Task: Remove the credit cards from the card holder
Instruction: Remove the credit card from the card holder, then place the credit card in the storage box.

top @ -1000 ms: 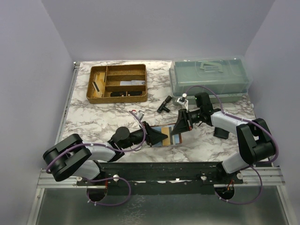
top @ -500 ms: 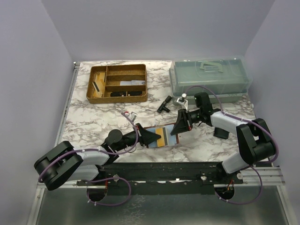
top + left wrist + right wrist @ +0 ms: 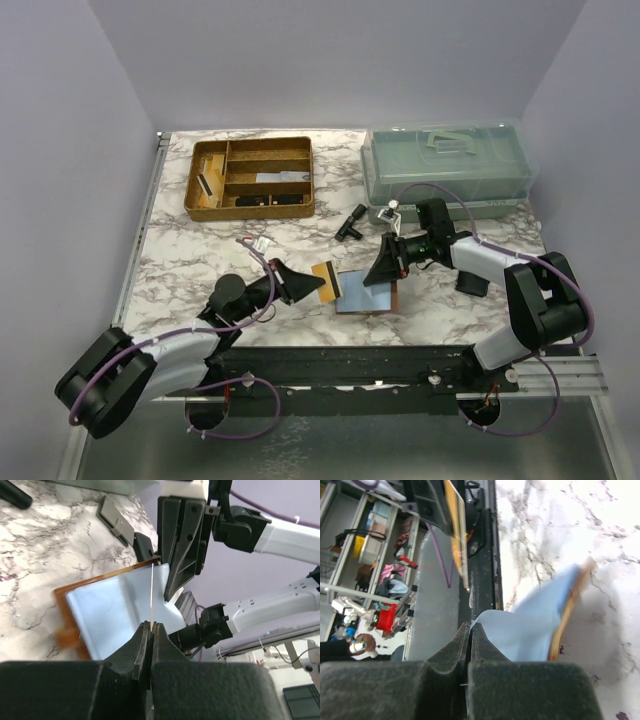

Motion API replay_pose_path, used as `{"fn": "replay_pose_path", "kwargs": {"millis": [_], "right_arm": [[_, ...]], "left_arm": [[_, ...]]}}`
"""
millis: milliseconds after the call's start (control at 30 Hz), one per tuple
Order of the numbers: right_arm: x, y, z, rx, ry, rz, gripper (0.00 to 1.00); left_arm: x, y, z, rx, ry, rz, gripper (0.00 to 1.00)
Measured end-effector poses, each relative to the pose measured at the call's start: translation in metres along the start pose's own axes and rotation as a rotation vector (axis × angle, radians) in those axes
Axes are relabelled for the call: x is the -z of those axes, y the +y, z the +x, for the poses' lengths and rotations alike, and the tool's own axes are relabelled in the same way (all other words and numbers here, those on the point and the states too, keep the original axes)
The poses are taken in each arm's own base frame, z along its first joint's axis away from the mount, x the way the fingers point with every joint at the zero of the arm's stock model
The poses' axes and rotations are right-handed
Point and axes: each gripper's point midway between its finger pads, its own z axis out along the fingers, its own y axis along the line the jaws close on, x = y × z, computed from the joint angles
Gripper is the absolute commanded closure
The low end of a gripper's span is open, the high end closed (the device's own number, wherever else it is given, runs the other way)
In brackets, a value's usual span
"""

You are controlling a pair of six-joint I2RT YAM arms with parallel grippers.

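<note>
Tan credit card (image 3: 326,279) pinched in left pincer (image 3: 312,283), just left of card holder (image 3: 368,297); right pincer (image 3: 374,279) clamped on its blue inner flap.

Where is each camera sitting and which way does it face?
Top external: above and behind the bases, looking down on the marble table; left arm and right arm show.
Left wrist: on the left arm, looking along the shut left claw, pinching a tan rectangular card edge-on, toward the right claw.
Right wrist: on the right arm, looking along the shut right claw toward the near table edge.
Shared: both wrist views show the reddish-brown leather card holder.
</note>
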Motion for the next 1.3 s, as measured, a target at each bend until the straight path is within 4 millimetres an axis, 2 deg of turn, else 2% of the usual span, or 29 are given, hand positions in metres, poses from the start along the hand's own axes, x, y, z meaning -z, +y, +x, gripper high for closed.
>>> {"fn": "replay_pose_path", "kwargs": {"millis": [200, 333, 533, 700, 833, 867, 1133, 1300], "right_arm": [[0.001, -0.025, 0.005, -0.03, 0.012, 0.103, 1.0], [0.002, -0.04, 0.011, -0.06, 0.029, 0.16, 0.99], [0.006, -0.056, 0.014, -0.061, 0.052, 0.251, 0.78], [0.011, -0.07, 0.011, -0.015, 0.077, 0.347, 0.64], [0.021, -0.08, 0.007, 0.044, 0.092, 0.453, 0.56], [0.024, -0.081, 0.004, 0.065, 0.093, 0.477, 0.54], [0.036, -0.061, -0.021, 0.239, 0.054, 0.537, 0.5], [0.039, -0.056, -0.022, 0.263, 0.053, 0.54, 0.48]], "left_arm": [[0.013, 0.0, -0.021, 0.004, -0.068, -0.045, 1.0], [0.021, 0.011, -0.025, 0.022, -0.089, -0.114, 1.0], [0.031, 0.044, -0.034, 0.096, -0.104, -0.289, 1.0], [0.038, 0.07, -0.063, 0.13, -0.141, -0.435, 1.0], [0.045, 0.089, -0.103, 0.09, -0.135, -0.547, 1.0], [0.047, 0.095, -0.123, 0.071, -0.136, -0.59, 1.0], [0.061, 0.117, -0.232, -0.056, -0.18, -0.708, 1.0], [0.076, 0.146, -0.283, -0.195, -0.125, -0.789, 1.0]]}}
